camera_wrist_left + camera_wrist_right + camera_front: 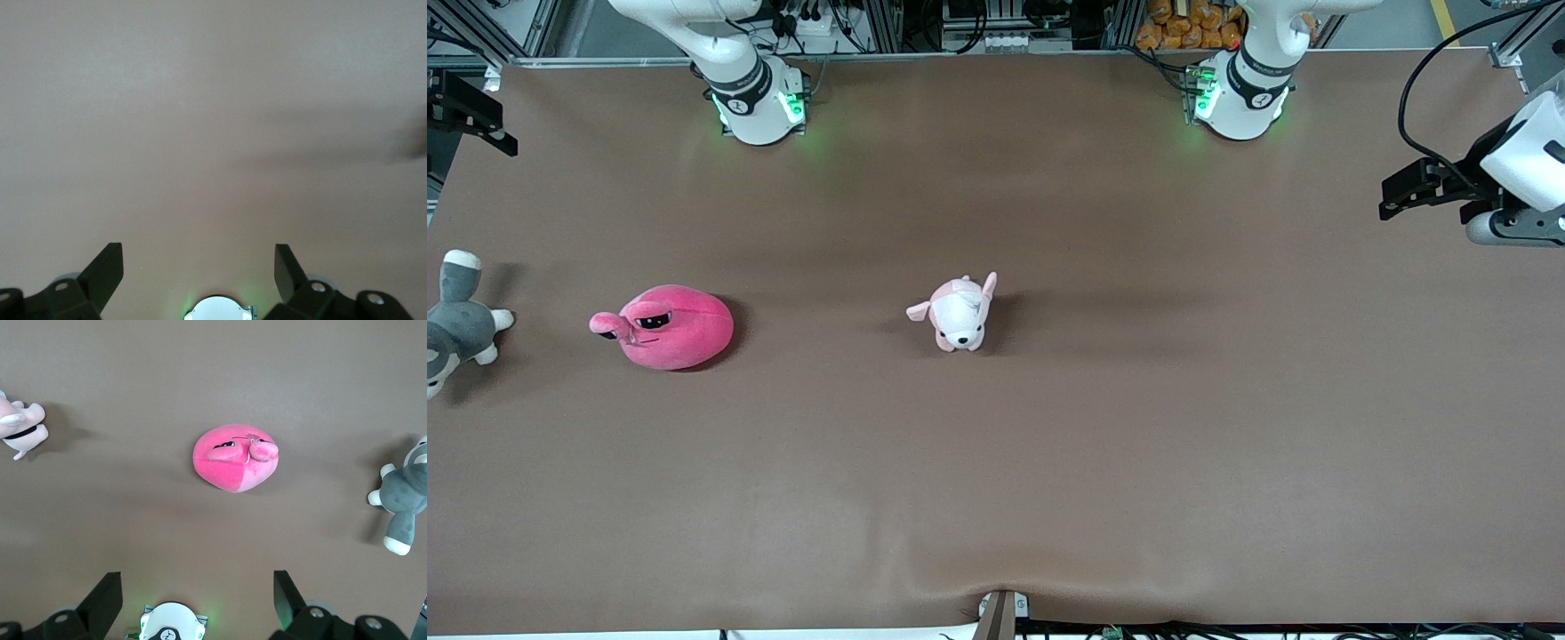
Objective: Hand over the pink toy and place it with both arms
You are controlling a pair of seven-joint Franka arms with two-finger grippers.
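Note:
The pink toy [671,327] [233,457], a round hot-pink plush with dark half-lidded eyes, lies on the brown table toward the right arm's end. My right gripper [197,577] hangs high over the table by its own base [170,623], open and empty, well apart from the toy. Bare table and its own base [220,310] are all that show under my left gripper [198,253], which is also open with nothing between its fingers. Both hands show in the front view, and the arms' bases [756,98] [1240,98].
A small pale pink-and-white puppy plush [959,313] [17,427] sits mid-table. A grey-and-white plush animal [458,324] [403,497] lies at the table's edge at the right arm's end. My left gripper [1485,191] juts in at the left arm's end.

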